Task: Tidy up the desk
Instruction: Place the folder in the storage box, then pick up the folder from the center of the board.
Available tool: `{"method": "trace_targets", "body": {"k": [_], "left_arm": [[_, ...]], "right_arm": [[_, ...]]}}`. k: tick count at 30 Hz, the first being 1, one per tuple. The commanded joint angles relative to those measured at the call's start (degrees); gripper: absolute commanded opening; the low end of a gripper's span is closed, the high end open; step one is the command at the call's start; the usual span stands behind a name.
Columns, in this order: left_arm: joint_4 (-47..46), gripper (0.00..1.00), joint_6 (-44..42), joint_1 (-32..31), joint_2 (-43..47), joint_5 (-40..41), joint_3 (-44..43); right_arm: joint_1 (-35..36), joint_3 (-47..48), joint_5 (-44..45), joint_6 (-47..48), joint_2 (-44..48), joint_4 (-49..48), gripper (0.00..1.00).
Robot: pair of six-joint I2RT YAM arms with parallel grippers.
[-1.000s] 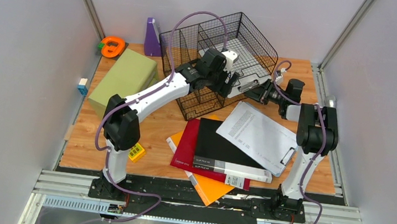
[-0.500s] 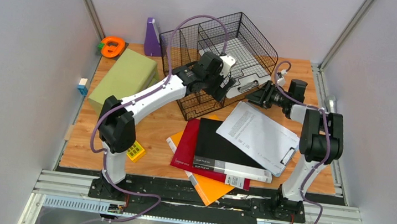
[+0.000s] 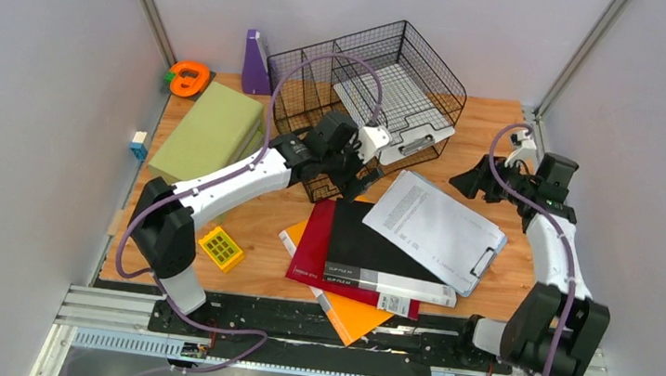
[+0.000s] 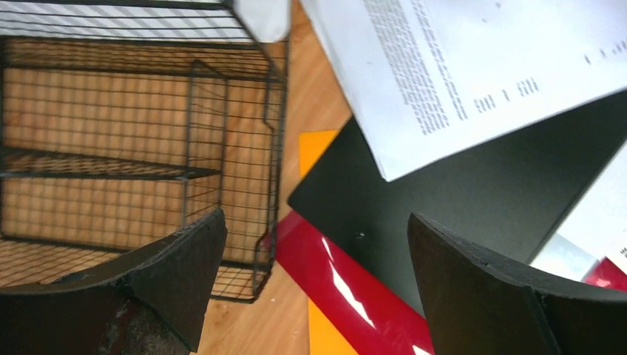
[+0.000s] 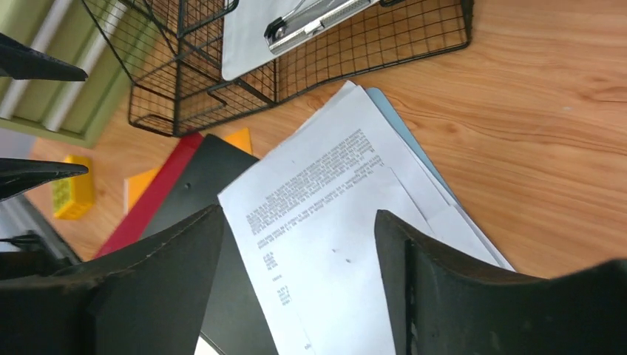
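The clipboard (image 3: 400,113) is now left in the wire basket (image 3: 427,58) at the far edge of the desk (image 3: 489,134), which is spread beneath both arms. The left claw (image 4: 316,222) and right claw (image 5: 299,214) are drawn back, open and empty. The folders (image 3: 356,242) near the front edge are judged next.

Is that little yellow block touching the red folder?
Apart. The top view shows a strip of bare desk between the yellow block and the red folder.
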State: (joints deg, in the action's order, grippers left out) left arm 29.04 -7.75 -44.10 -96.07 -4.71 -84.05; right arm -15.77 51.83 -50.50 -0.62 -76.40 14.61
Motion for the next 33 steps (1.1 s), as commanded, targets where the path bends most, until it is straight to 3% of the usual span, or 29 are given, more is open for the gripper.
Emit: {"method": "trace_targets", "body": {"k": [1, 3, 4, 10, 17, 24, 33], "left_arm": [[-5.13, 1.00, -3.26, -1.94, 2.87, -6.37, 3.20], [-5.97, 1.00, -2.83, -2.72, 2.56, -8.22, 4.23], [-6.16, 1.00, -2.73, -3.31, 2.34, -8.74, 4.50], [-8.14, 1.00, -2.16, -7.10, -2.50, -8.66, 5.04], [-8.75, 1.00, 3.11, -8.64, -13.42, -1.50, -1.89], [-5.25, 1.00, 10.34, -8.68, -22.02, 1.05, -9.87], [-4.83, 1.00, 19.87, -6.61, -25.58, 0.93, -10.69]], "right_arm": [[0.33, -1.12, 10.05, 11.11, 10.32, 11.16, 0.84], [0.35, -2.02, 15.95, 10.44, 14.50, 13.04, 0.98], [0.31, -2.68, 18.63, 10.50, 17.12, 13.60, 1.00], [-1.13, -7.16, 31.63, 12.44, 23.54, 18.40, 1.00], [-7.67, -8.32, 29.24, 21.10, 23.41, 24.83, 1.00], [-12.31, -7.00, 29.51, 25.72, 11.60, 28.30, 1.00], [-18.21, -4.31, 24.56, 29.96, -5.04, 29.47, 1.00]]}}
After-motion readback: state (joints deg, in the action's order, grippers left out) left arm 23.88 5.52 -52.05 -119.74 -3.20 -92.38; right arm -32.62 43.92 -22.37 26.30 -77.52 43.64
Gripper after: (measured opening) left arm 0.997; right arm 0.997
